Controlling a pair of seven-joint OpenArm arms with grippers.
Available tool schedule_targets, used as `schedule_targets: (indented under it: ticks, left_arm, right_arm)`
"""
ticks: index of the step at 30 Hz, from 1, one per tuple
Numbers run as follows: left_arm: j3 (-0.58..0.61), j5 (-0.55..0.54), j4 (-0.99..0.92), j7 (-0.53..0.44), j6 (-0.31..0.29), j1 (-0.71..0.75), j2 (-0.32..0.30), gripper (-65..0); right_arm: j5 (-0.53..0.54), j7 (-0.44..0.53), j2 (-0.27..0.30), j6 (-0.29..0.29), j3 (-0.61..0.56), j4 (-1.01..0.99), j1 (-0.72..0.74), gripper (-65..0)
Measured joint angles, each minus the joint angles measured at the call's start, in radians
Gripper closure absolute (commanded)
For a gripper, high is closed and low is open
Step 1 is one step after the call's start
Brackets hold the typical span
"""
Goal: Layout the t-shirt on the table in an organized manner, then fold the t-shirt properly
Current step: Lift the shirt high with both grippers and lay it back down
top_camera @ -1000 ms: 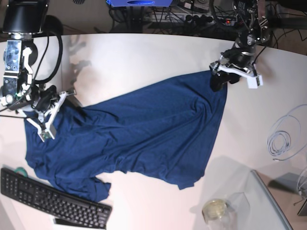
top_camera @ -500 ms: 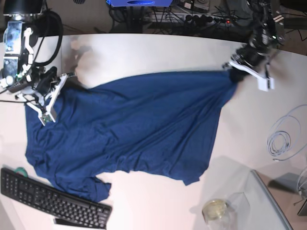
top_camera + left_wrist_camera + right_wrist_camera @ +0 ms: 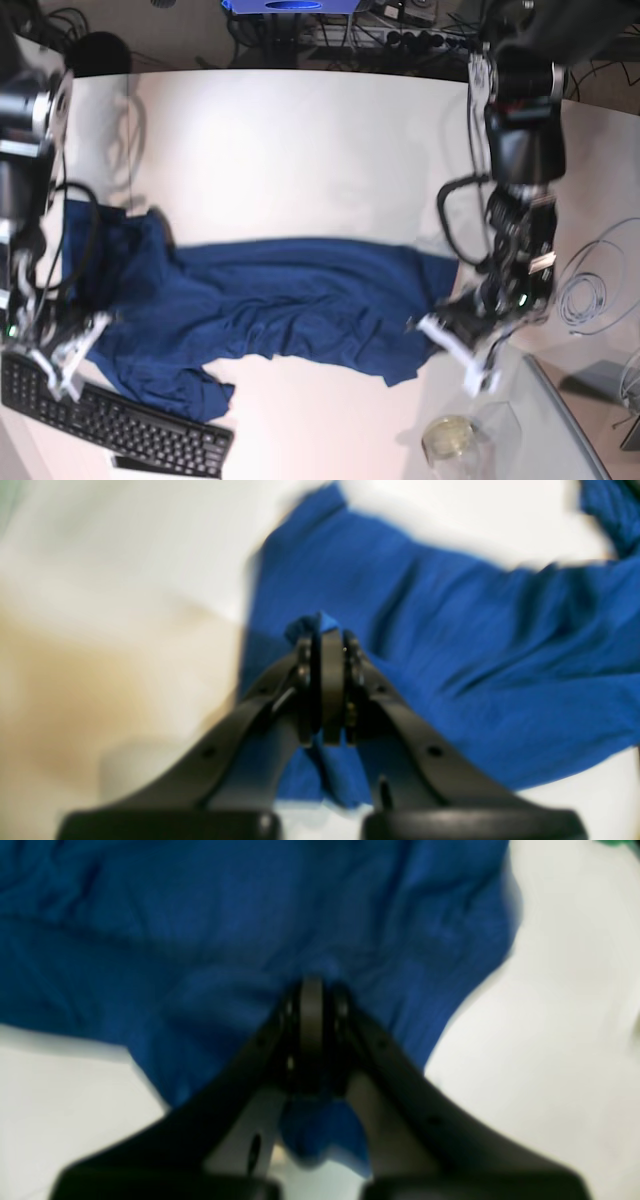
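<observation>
Left of the base view: my right gripper (image 3: 62, 362) sat low near the keyboard (image 3: 110, 420), jaws pressed together on a fold of the t-shirt (image 3: 280, 305). The right wrist view showed the same: cloth bunched at the gripper (image 3: 312, 990) tips, the rest draped over the table (image 3: 565, 990) beyond.

Middle: the shirt lay as a wide band across the table (image 3: 300, 150), long axis running left-right in the base view. Far edge looked fairly straight; near edge was ragged, with a lump of cloth hanging toward the keyboard. Wrinkled throughout. Couldn't tell which end was collar or hem.

Right: my left gripper (image 3: 470, 350) was low by the shirt's right end, close to the clear tray (image 3: 560, 420) and the jar (image 3: 447, 437). In the left wrist view the gripper (image 3: 327, 630) jaws were pinched on a small tuft of the t-shirt (image 3: 450, 655), white table (image 3: 125, 580) alongside.

Step, as I read it: layout, not folding. Both ends pinched, cloth stretched between the arms.

Next move, my judgement: keep tension even, set the cloth flat, then let go and sort out the bunched near-left corner. Uneven pull would skew the band.
</observation>
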Motion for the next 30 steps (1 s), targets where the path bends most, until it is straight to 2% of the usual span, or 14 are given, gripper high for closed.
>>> schedule_targets:
  ticks: [4,7,11,15,17,19,24,26,30]
  left_arm:
    - [0.048,0.111,-0.318,-0.144,0.008,-0.267,0.039,0.0]
    - [0.051,0.112,-0.428,-0.192,0.009,-0.465,0.055,0.0]
    - [0.043,0.105,-0.359,-0.19,0.009,-0.669,0.064,0.0]
    - [0.039,0.098,-0.153,-0.091,0.008,-0.744,0.061,0.0]
    - [0.039,0.105,0.0,-0.008,0.008,-0.72,0.057,0.0]
    - [0.039,0.102,0.16,0.032,0.008,-0.659,0.056,0.0]
    - [0.039,0.119,0.33,0.074,0.012,-0.397,0.032,0.0]
    - [0.035,0.12,0.36,0.089,0.008,-0.267,0.032,0.0]
    - [-0.076,0.106,0.402,0.071,0.011,-0.053,0.027,0.0]
  right_arm:
    - [-0.012,0.155,0.063,-0.005,-0.145,-0.245,0.249,-0.6]
    - [0.004,0.197,0.1,0.003,-0.225,-0.244,0.398,-0.6]
    - [0.001,0.195,0.153,0.004,-0.246,-0.171,0.577,-0.6]
    - [-0.01,0.118,0.225,-0.001,-0.243,-0.006,0.672,-0.6]
    - [-0.009,0.053,0.244,-0.002,-0.235,0.112,0.671,-0.6]
    - [0.011,0.006,0.265,0.0,-0.235,0.243,0.622,-0.6]
    - [0.006,-0.087,0.27,0.002,-0.238,0.453,0.339,-0.6]
    - [0.014,-0.111,0.249,0.014,-0.217,0.491,0.193,-0.6]
    - [0.003,-0.106,0.146,0.006,-0.047,0.537,-0.082,-0.6]
